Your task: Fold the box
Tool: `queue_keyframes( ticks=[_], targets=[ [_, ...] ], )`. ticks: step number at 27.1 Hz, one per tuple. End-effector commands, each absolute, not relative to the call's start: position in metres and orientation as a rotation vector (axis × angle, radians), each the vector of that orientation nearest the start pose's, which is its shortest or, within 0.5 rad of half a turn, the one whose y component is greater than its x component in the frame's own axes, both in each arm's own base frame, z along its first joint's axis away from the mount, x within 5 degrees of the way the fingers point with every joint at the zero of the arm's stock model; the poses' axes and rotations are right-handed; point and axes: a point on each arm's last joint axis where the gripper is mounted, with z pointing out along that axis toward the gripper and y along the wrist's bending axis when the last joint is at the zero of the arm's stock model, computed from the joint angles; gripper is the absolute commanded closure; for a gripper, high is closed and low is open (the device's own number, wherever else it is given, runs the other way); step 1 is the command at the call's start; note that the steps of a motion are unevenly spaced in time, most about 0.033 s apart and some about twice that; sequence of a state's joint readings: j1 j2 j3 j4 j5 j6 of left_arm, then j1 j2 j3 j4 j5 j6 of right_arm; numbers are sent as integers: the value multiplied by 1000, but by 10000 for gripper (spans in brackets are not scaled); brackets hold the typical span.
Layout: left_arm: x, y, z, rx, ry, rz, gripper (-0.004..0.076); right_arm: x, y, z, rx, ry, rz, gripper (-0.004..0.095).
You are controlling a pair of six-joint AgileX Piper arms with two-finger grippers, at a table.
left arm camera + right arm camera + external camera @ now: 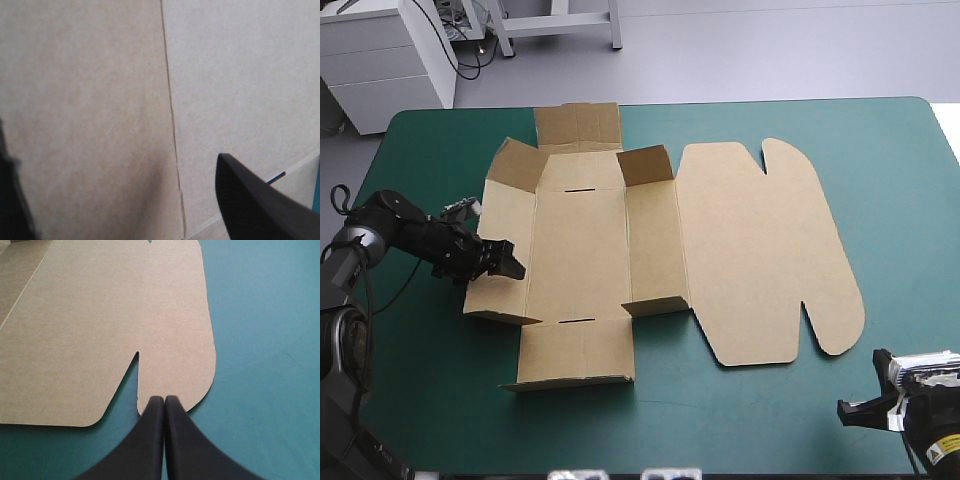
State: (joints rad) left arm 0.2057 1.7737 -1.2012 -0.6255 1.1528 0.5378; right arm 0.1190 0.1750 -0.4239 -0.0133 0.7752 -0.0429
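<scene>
Left arm: reaches in low from the table's left edge, bent at the elbow, left gripper (502,262) at the box's (580,250) left wall panel.
Left fingers (260,205): spread apart, brown board filling the view between and ahead of them (no grip shows).
Right arm: by the near right corner, right gripper (865,408) well above the table, pressed into one point, aimed at the lid's (760,250) rounded near corner.
Box: opened sheet left of centre, corner flaps (645,165) tipped up, lid flat.
Edges: far flap close to the far edge.
Open room: bare teal-green cover (910,220) right of the lid.
</scene>
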Motion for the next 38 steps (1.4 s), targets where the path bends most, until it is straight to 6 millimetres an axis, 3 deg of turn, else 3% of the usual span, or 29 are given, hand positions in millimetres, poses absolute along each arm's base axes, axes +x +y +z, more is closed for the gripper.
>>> queue_keyframes(
  ticks=[1, 3, 6, 11, 16, 22, 26, 32, 38],
  targets=[
    [332, 14, 241, 73, 2792, -857, 295, 42, 4, 291, -164, 1909, 23, 927],
    [332, 14, 241, 75, 2795, -857, 391, 42, 4, 291, -164, 1909, 23, 927],
    [328, 12, 242, 174, 2804, -886, 725, 42, 4, 291, -164, 1909, 23, 927],
    [328, 13, 252, 188, 2846, -896, 731, 42, 4, 291, -164, 1909, 23, 927],
    [328, 25, 255, 77, 2963, -705, 731, 42, 4, 291, -164, 1909, 23, 927],
    [330, 27, 260, 147, 2973, -610, 731, 42, 4, 291, -164, 1909, 23, 927],
    [339, 12, 276, 321, 2955, -441, 731, 42, 4, 291, -163, 1909, 25, 927],
    [355, -20, 317, 639, 2813, -129, 731, 42, 6, 291, -151, 1911, 59, 927],
    [356, -65, 346, 1006, 2593, -96, 731, 42, 7, 290, -122, 1917, 108, 925]
  ],
)
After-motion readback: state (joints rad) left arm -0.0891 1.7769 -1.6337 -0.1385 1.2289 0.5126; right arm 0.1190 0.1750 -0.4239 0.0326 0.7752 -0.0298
